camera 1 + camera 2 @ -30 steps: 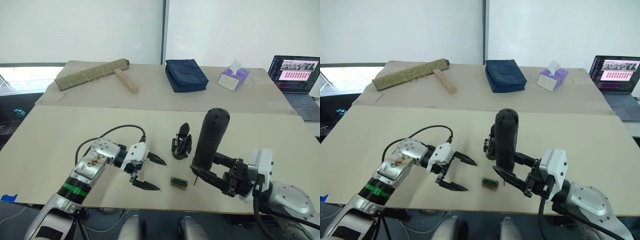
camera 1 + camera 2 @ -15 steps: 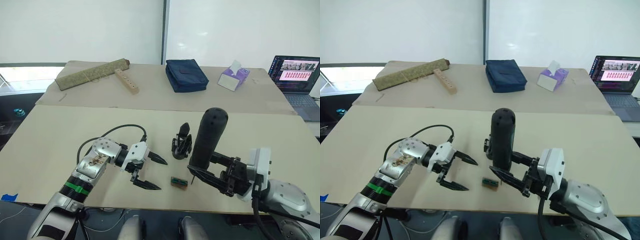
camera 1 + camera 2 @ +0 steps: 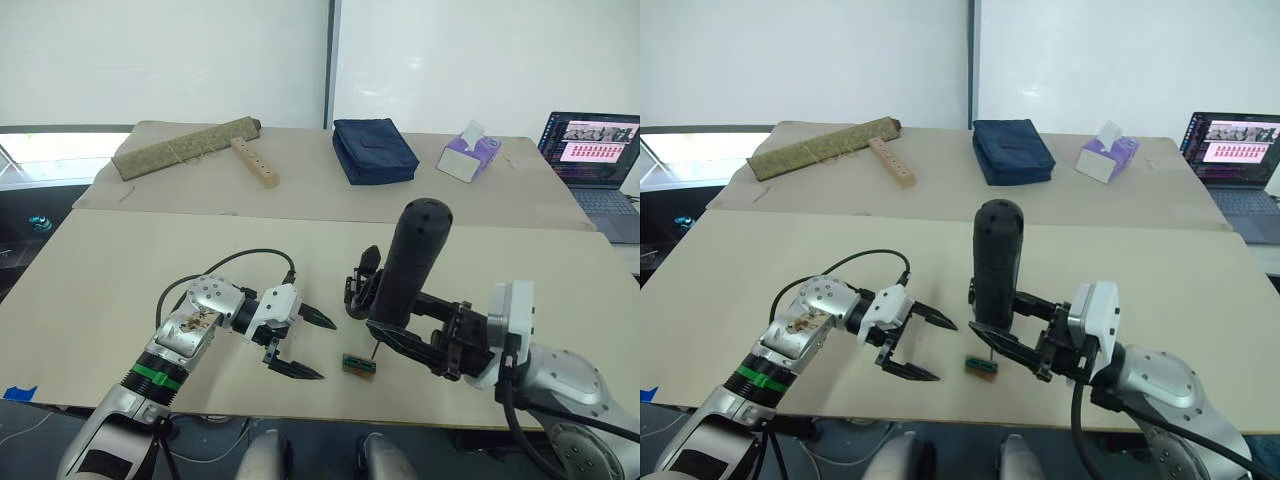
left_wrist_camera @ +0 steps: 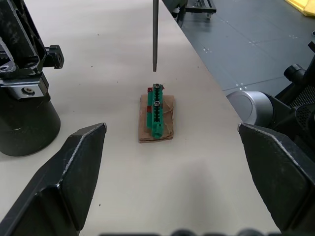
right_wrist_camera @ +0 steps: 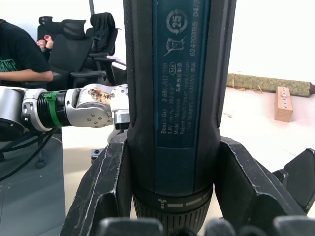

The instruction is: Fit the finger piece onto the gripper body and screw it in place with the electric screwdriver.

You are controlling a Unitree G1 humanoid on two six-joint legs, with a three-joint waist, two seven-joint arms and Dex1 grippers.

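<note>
Thick black cylindrical electric screwdriver (image 3: 410, 262) clamped upright in right end effector (image 3: 420, 335), bit poised over small green-and-brown block (image 3: 358, 364). Left end effector (image 3: 305, 345) spread wide, empty. Screw pickup likely in hand; next, lowering bit squarely onto a screw.

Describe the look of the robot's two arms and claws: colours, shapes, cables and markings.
The left arm is silver metal with a green band, a looping black cable and a white wrist block. The left claw has two pointed black fingers. The right arm is rounded silver with a white block and black cable; the right claw is black.
</note>
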